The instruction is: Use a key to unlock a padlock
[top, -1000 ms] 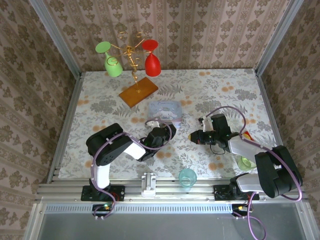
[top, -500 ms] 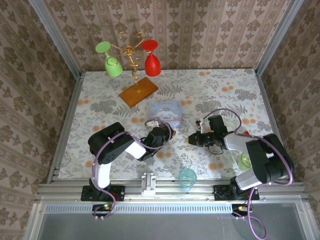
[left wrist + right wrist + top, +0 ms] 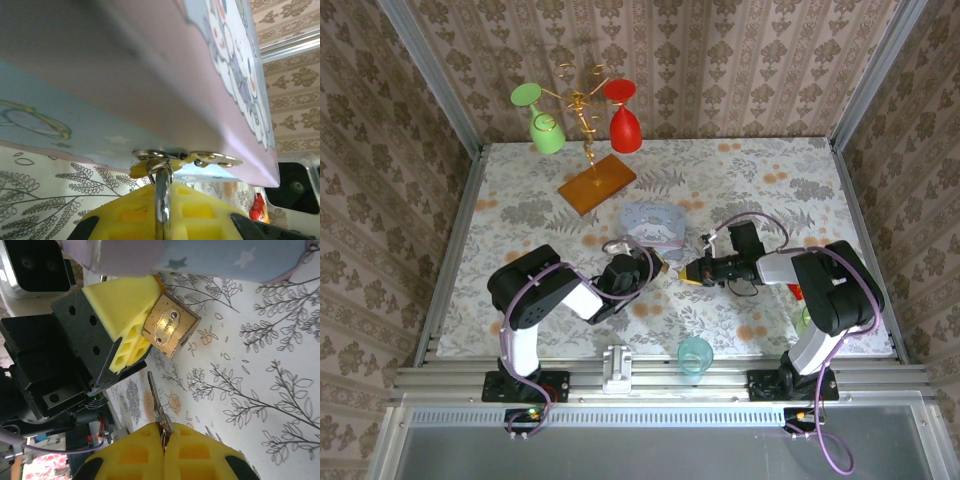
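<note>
Padlock (image 3: 169,326): brass, tilted, upper centre of the right wrist view, flat face outward. Sits against a yellow pad of the left gripper (image 3: 159,220) and just below the lower edge of the pastel tin box (image 3: 650,222). Shackle (image 3: 161,197): silvery, bottom centre of the left wrist view, caught between the closed-down yellow pads. Seems to run up through the metal hasp (image 3: 186,159) on the box, though blurred at that spot. Left jaws narrow, clamped on the padlock. Lower down in the right wrist view, key (image 3: 154,392): thin, dark, pinched by its head in the right gripper (image 3: 164,452), pads pressed together on it. Points up toward the padlock, tip just below the brass body, apart from it. Floral table cover (image 3: 260,380) underneath.
</note>
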Robot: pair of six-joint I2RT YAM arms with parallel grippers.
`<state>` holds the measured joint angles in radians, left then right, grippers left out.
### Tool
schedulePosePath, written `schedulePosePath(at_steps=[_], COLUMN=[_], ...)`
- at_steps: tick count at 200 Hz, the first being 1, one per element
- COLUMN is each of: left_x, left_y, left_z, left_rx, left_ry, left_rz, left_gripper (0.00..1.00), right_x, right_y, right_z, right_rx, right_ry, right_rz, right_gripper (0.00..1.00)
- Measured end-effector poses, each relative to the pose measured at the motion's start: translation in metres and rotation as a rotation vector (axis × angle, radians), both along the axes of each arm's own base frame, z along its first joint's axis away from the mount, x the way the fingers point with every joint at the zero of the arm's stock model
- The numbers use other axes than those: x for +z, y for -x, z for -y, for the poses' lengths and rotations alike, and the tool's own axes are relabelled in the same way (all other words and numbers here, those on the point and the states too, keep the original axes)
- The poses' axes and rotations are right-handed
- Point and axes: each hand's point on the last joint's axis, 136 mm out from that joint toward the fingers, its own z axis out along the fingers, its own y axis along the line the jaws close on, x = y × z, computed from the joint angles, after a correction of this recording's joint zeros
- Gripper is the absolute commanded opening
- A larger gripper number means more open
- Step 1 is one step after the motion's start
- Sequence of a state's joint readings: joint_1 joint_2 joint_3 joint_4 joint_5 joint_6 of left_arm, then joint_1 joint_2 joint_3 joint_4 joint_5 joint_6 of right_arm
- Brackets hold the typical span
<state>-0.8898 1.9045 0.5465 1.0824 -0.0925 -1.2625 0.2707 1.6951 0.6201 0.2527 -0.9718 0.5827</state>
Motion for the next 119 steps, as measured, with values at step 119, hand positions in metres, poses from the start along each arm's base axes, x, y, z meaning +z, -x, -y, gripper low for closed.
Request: schedulePosePath(at_steps=[119], left_x=[0.015], left_y=[-0.004], left_z=[0.000], left_rx=[0.026], left_ry=[0.179], left_rz=[-0.025], left_gripper=[0.00], right_x=[-0.010], right_y=[-0.003], right_z=[-0.009], right_rx=[0.025], right_ry=[-0.094], right_rz=[-0.055], right_gripper=[0.00])
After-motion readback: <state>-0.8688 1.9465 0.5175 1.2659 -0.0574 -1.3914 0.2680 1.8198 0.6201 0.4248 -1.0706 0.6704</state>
